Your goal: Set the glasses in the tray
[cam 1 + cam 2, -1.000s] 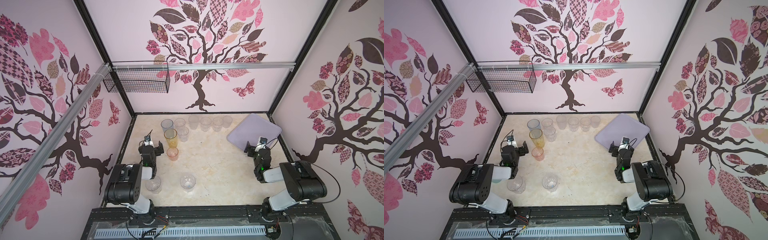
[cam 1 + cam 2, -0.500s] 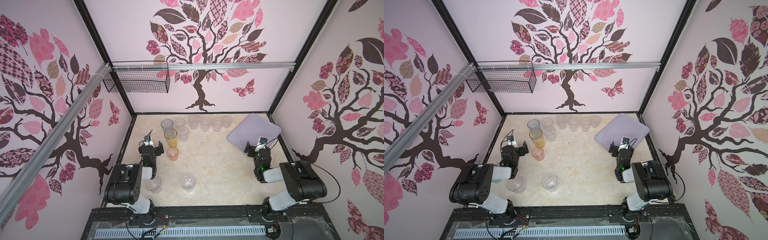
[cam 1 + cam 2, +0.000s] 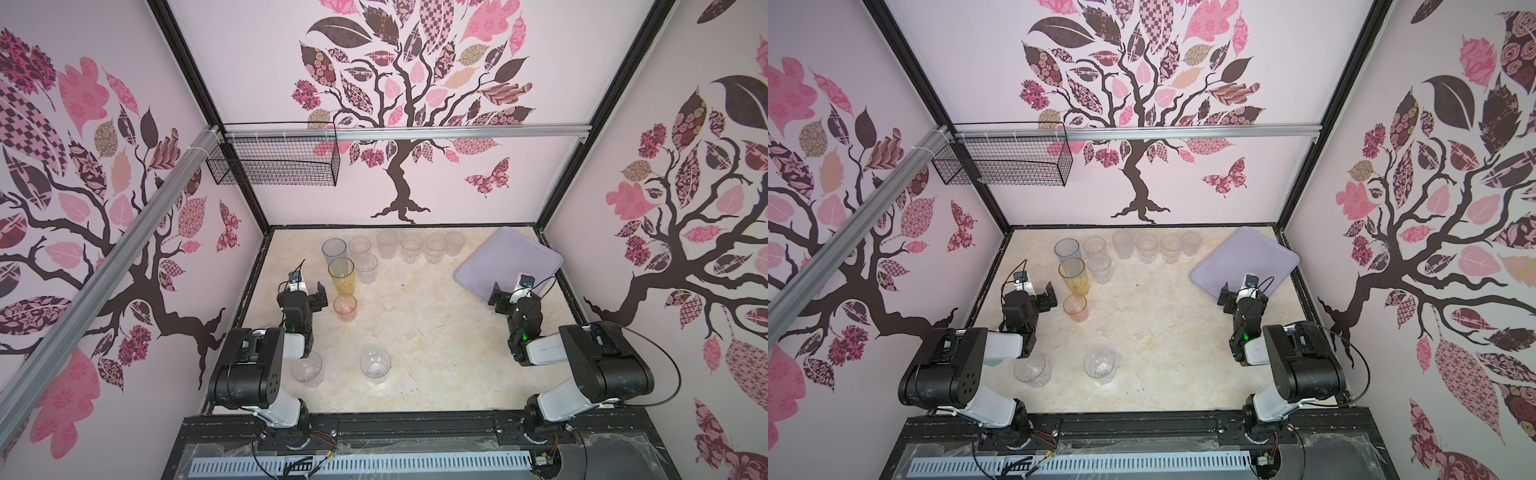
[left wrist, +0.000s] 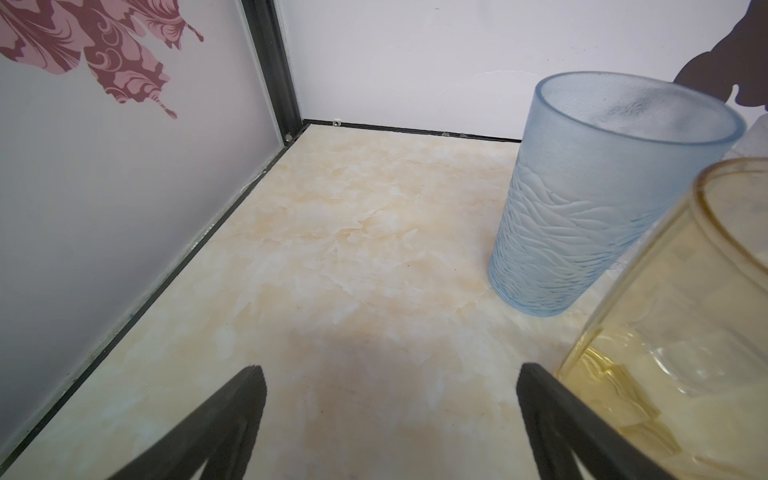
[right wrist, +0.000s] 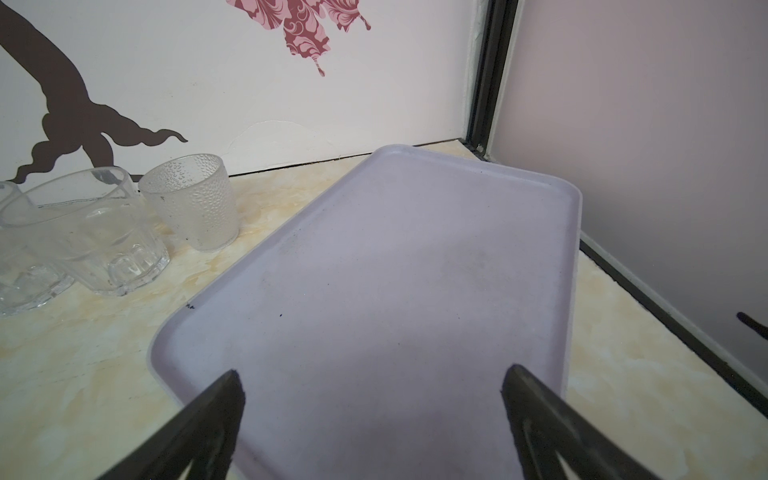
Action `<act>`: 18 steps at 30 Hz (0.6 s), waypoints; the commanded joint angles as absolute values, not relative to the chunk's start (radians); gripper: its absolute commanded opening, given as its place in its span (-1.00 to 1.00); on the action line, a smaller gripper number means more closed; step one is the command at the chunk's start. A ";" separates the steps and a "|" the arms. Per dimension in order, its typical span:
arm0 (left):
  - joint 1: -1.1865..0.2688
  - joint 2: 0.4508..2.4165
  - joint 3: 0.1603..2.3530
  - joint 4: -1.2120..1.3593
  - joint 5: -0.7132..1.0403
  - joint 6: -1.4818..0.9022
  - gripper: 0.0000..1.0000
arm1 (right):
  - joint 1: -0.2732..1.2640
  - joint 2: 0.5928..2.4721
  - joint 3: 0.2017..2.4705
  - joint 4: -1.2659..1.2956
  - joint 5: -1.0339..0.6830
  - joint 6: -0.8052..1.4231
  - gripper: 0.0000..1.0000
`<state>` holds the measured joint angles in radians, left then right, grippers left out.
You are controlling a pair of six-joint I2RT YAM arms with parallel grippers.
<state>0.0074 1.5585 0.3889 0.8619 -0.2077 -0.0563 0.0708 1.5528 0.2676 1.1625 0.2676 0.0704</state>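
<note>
The glasses stand on the marbled table. A row of clear ones [image 3: 411, 248] runs along the back wall. A blue tumbler [image 3: 333, 249], a tall amber one [image 3: 341, 276] and a short pink one [image 3: 345, 307] stand left of centre, and two clear ones [image 3: 375, 364] are near the front. The lavender tray [image 3: 511, 257] lies empty at the back right. My left gripper [image 3: 307, 291] is open just left of the amber glass [image 4: 685, 332], with bare table between its fingers. My right gripper [image 3: 509, 295] hangs open over the tray's near end [image 5: 415, 249].
A black wire basket [image 3: 272, 164] hangs on the rail at the back left, above the table. Walls close in the table on three sides. A dimpled clear glass [image 5: 191, 199] and a faceted one [image 5: 99, 232] stand just beside the tray.
</note>
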 commanded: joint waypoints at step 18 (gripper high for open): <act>-0.076 1.520 0.296 1.016 -0.398 -0.034 0.96 | 0.086 1.546 0.275 1.172 0.353 0.075 0.99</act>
<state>-0.0486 1.5322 0.3302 0.9344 -0.3328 -0.0616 0.0734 1.5528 0.2676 1.1629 0.2836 0.0708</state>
